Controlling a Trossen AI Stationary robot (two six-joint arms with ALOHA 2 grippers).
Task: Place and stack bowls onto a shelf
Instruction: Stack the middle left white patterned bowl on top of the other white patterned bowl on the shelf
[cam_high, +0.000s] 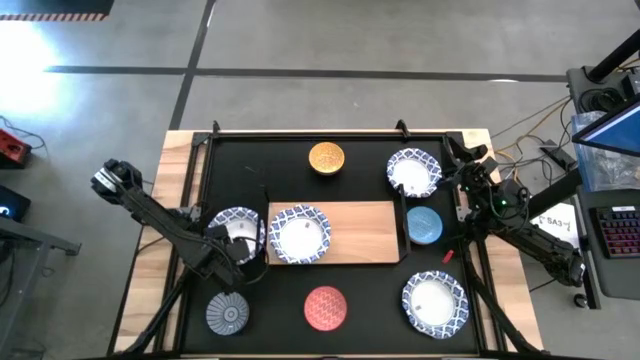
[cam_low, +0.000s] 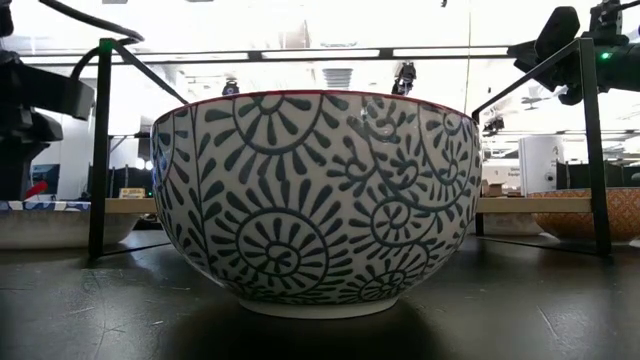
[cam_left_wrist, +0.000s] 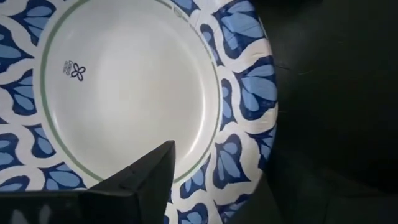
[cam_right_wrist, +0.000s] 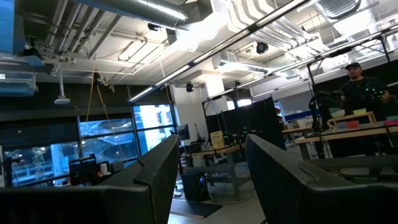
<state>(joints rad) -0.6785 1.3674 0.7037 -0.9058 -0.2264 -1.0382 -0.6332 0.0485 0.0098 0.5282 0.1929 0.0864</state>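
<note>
Light-wood shelf (cam_high: 355, 232) mid-table, one blue-and-white bowl (cam_high: 299, 235) on its left end, right part bare; second patterned bowl (cam_high: 236, 228) off the left edge under left gripper (cam_high: 238, 243), fingers spread; right gripper (cam_high: 462, 172) at table's right edge, spread, empty

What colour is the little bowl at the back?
Orange-yellow bowl, clearest in the high view.

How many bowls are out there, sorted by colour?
Blue-and-white patterned bowls: 4
Orange-yellow bowl: 1
Light blue bowl: 1
Red patterned bowl: 1
Grey ribbed bowl: 1
Total: 8
</note>
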